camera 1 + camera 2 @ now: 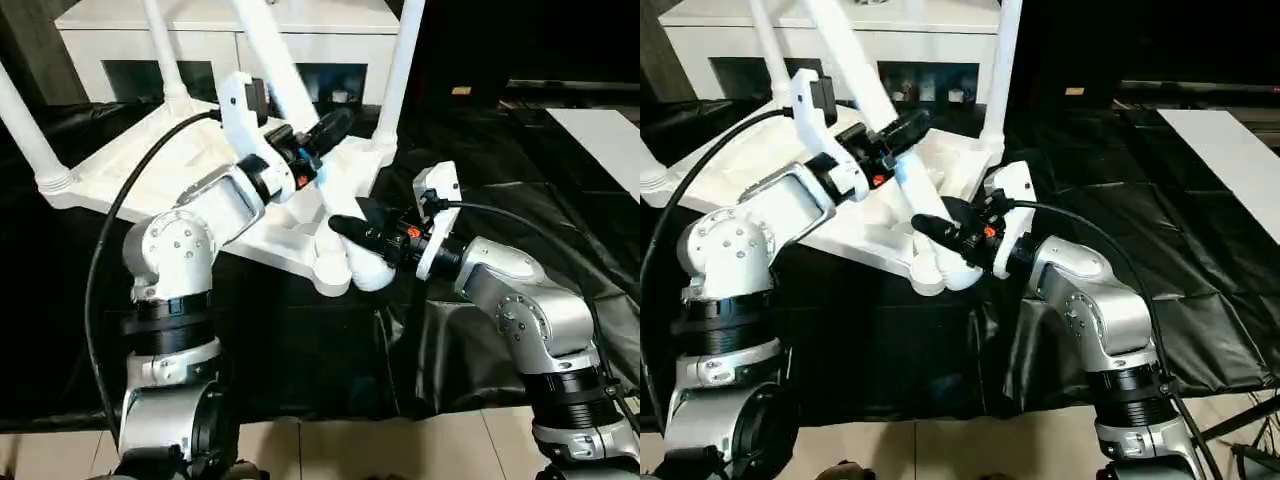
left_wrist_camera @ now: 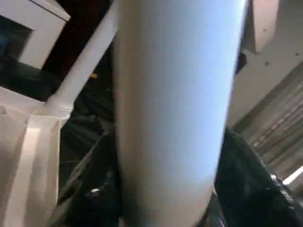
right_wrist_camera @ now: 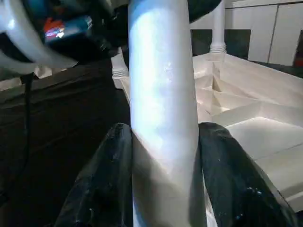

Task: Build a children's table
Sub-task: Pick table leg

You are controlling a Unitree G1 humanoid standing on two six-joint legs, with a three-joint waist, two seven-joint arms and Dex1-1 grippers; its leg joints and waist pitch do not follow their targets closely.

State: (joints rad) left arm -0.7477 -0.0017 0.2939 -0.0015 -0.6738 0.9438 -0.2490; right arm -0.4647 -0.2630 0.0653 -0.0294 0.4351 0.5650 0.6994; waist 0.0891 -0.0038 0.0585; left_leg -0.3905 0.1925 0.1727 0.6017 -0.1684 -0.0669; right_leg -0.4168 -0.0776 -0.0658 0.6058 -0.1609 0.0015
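Observation:
The white tabletop (image 1: pixel 190 150) lies upside down on the black cloth, ribbed underside up. Three white legs (image 1: pixel 398 70) stand upright in its corner sockets. A fourth leg (image 1: pixel 272 55) leans over the near corner, its thick lower end (image 1: pixel 368 268) at the near socket (image 1: pixel 333 272). My right gripper (image 1: pixel 352 228) is shut on this leg just above the socket; in the right wrist view both black fingers (image 3: pixel 106 179) press its sides. My left gripper (image 1: pixel 325 130) sits at the same leg higher up, and the leg (image 2: pixel 170 113) lies right against its camera.
A white cabinet (image 1: pixel 330 25) with glass doors stands behind the table. The black-draped work table (image 1: pixel 500 140) extends to the right, with a white board (image 1: pixel 605 135) at its far right. Tiled floor (image 1: pixel 400 450) shows beyond the near edge.

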